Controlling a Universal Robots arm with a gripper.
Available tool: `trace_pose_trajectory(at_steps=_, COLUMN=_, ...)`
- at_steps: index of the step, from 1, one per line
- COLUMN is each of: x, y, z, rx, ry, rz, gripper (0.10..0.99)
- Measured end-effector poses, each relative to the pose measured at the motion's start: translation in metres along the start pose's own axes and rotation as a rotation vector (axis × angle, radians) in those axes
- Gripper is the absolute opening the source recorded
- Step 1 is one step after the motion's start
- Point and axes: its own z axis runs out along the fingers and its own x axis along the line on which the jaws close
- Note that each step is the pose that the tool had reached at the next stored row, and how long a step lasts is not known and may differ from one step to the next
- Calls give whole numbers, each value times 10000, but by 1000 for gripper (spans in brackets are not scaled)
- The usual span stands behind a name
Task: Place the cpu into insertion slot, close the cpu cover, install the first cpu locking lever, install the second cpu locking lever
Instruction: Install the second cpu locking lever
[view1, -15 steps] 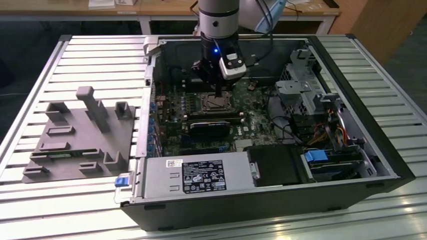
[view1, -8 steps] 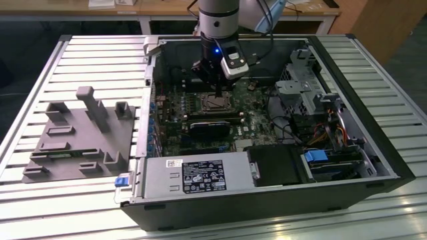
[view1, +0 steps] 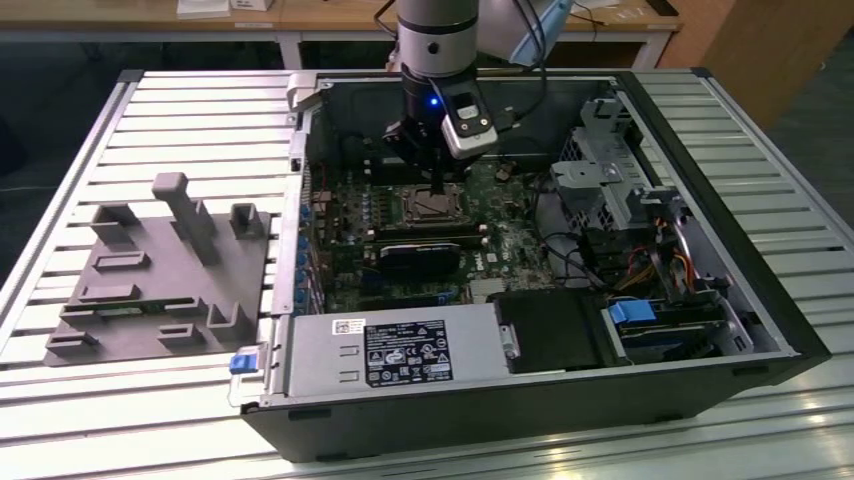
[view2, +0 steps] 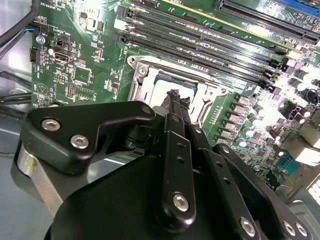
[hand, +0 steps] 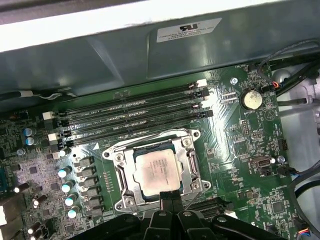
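In both wrist views the hand (hand: 170, 200) hangs just above the near edge of the socket, its two slim fingers (view2: 175, 107) pressed together with nothing between them, so I judge it clenched and empty. Right under the fingertips sits the cpu (hand: 155, 170), its pale metal face lying flat and square inside the insertion slot (hand: 192, 185), which suggests the first step is done. The cpu cover (hand: 187, 150) appears folded down around the chip, its silver frame bordering the metal face on all sides, so the second step looks finished as well, though whether it is pressed fully home is hard to say. A thin wire lever (hand: 192, 200) runs out from the near corner of the socket beside the fingertips; I cannot tell if either locking lever is latched, so those two steps are, in my judgement, what remains. Beyond the socket lie the long black memory slots (hand: 135, 117) on the green motherboard (hand: 250, 150). In the exterior view the arm (view1: 434, 40) reaches straight down into the open computer case (view1: 534, 400), which rests on a slatted metal surface (view1: 200, 110) next to a grey plastic fixture (view1: 160, 270)
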Motion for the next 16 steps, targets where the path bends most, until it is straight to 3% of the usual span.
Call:
trace_pose_trajectory(at_steps=6, x=-10, y=-38, z=1, rx=2, ry=1, rz=1, gripper=102)
trace_pose_trajectory(at_steps=16, x=-45, y=-185, z=6, rx=1, ry=0, rz=1, gripper=102)
